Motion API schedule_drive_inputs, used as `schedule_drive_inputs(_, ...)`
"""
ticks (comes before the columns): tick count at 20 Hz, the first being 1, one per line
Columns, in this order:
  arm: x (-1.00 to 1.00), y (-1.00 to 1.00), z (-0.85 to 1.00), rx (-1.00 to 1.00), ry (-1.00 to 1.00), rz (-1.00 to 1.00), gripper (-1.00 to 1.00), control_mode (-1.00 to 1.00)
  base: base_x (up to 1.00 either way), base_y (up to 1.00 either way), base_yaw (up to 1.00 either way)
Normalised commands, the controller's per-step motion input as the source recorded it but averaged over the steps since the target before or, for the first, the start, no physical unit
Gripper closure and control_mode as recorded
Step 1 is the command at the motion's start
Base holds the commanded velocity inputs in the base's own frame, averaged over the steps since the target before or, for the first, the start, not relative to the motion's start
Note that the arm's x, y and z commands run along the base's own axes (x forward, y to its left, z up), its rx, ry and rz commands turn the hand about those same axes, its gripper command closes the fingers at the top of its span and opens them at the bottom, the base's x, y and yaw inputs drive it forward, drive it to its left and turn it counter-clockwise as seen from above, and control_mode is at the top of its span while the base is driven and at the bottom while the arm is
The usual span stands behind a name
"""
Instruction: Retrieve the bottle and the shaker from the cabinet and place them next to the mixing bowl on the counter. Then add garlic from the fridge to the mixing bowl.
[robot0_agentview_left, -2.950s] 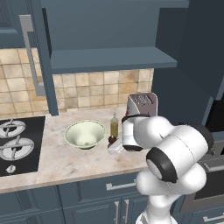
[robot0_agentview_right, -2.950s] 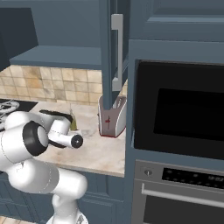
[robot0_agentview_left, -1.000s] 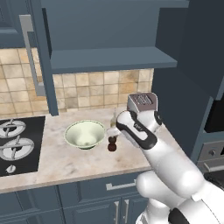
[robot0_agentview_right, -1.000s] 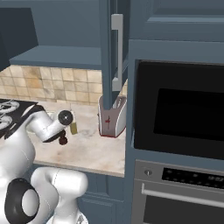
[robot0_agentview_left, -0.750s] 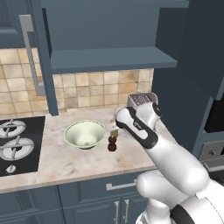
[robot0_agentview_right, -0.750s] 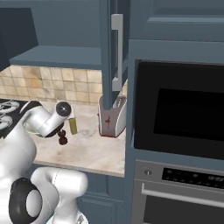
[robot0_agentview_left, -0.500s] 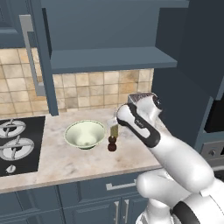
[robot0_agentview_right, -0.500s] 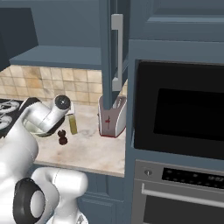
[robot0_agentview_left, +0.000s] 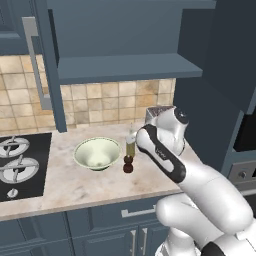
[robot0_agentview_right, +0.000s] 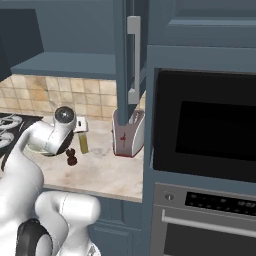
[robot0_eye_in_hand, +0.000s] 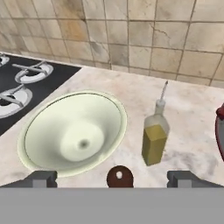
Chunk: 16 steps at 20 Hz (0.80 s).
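Arm has swung back; end effector (robot0_eye_in_hand: 112, 179) released above shaker (robot0_eye_in_hand: 120, 176); bottle (robot0_eye_in_hand: 155, 138) unlabelled beside mixing bowl (robot0_eye_in_hand: 72, 133).

A red-trimmed toaster (robot0_agentview_right: 128, 134) stands far from a black hob (robot0_agentview_left: 20, 165).

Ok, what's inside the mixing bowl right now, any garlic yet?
Nothing: the hand view looks straight down into the mixing bowl and shows a bare pale inside down to its base. No garlic in it. The bottle and the shaker stand beside it on the counter.
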Motion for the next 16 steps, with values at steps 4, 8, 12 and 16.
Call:
schedule_drive_inputs(4,0.0,-0.07,0.05,-0.16,0.08,-0.27,-1.0,-1.0,0.0,0.0,0.0)
schedule_drive_inputs(8,-0.01,-0.22,0.18,-0.13,0.08,-0.29,-1.0,-1.0,0.0,0.0,0.0)
schedule_drive_inputs(12,-0.05,-0.34,0.36,-0.05,0.07,-0.22,-1.0,-1.0,0.0,0.0,0.0)
schedule_drive_inputs(16,-0.11,-0.25,0.52,0.0,0.0,-0.06,-1.0,-1.0,0.0,0.0,0.0)
